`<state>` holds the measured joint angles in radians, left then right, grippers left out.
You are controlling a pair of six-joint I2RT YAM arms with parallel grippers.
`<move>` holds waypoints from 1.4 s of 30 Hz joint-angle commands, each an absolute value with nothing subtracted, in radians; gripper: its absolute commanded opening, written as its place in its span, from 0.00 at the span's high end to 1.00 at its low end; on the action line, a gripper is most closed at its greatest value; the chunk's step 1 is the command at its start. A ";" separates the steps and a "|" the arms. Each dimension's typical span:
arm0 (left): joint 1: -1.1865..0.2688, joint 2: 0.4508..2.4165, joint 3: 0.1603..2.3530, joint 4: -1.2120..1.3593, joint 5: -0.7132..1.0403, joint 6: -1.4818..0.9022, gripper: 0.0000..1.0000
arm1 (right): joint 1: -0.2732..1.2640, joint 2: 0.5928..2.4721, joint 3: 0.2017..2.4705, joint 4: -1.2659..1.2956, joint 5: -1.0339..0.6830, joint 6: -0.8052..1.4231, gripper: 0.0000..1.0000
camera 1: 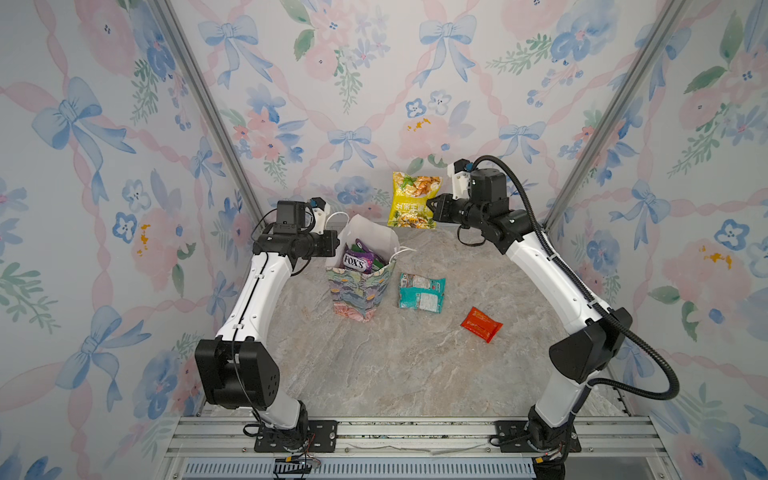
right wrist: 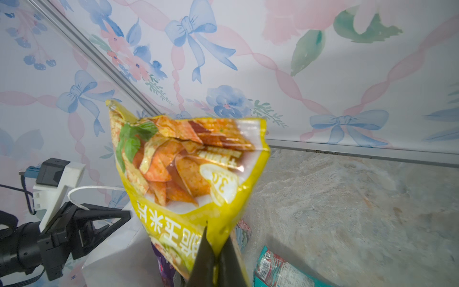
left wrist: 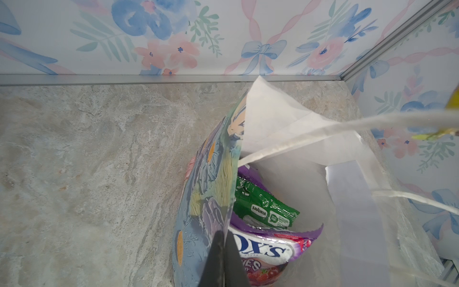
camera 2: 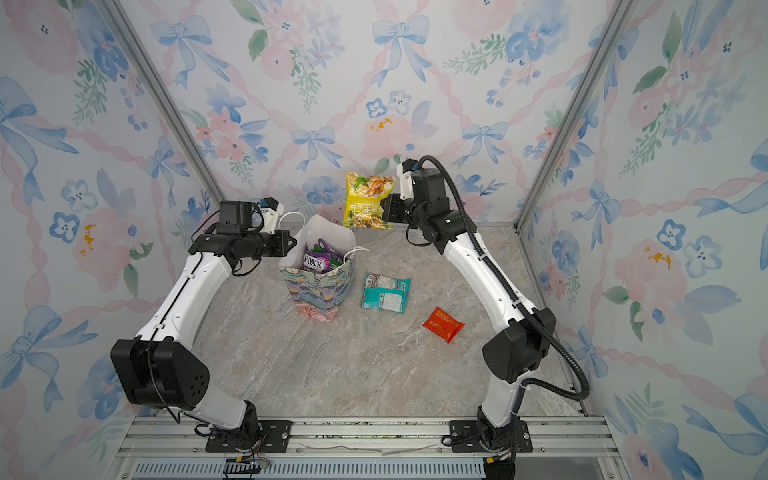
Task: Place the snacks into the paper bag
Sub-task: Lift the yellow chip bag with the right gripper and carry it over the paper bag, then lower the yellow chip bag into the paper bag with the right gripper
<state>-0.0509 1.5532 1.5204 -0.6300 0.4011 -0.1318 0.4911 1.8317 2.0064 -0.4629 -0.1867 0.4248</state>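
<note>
**Yellow Packet Held at Far Edge: Transfer to Bag Mouth Pending**

The right gripper (right wrist: 216, 244) is clamped on one side edge of the yellow packet (camera 1: 411, 201); the jaws meet through the foil with no gap showing. The packet extends away from the claw with its printed face toward the top cameras. Its long axis runs roughly up and down. It appears to hang clear of the desk (camera 1: 374, 365), over the middle of the far edge.

The left gripper (left wrist: 224, 238) is pinched on the left wall of the paper bag (camera 1: 360, 293) at the rim. The bag stands upright, mouth up, left of centre and toward the far edge. Inside lie a purple FOX'S packet (camera 1: 354, 262) and a green packet (left wrist: 263, 208).

Controlling relation: the mouth lies left of the right claw, toward the front edge, and lower. The right arm is the carrier — the left is committed to the rim. The packet's long axis is already roughly upright, so that a short end can enter first.

A teal packet (camera 1: 422, 291) lies flat just beside the bag's right wall, and a red-orange packet (camera 1: 481, 325) lies nearer the right edge.
</note>
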 commanded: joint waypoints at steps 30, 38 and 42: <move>-0.049 1.542 1.506 -0.646 0.411 -0.117 1.00 | 0.691 1.950 1.986 -0.416 -0.216 0.520 1.00; -0.049 1.538 1.508 -0.646 0.410 -0.117 1.00 | 0.708 1.918 1.896 -0.387 -0.235 0.566 1.00; -0.049 1.537 1.507 -0.647 0.410 -0.117 1.00 | 0.720 1.902 1.865 -0.388 -0.223 0.569 1.00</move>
<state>-0.0509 1.5532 1.5204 -0.6300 0.4011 -0.1318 0.6987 1.9602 1.8919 -0.4004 -0.2161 0.5510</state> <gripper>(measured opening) 0.048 0.058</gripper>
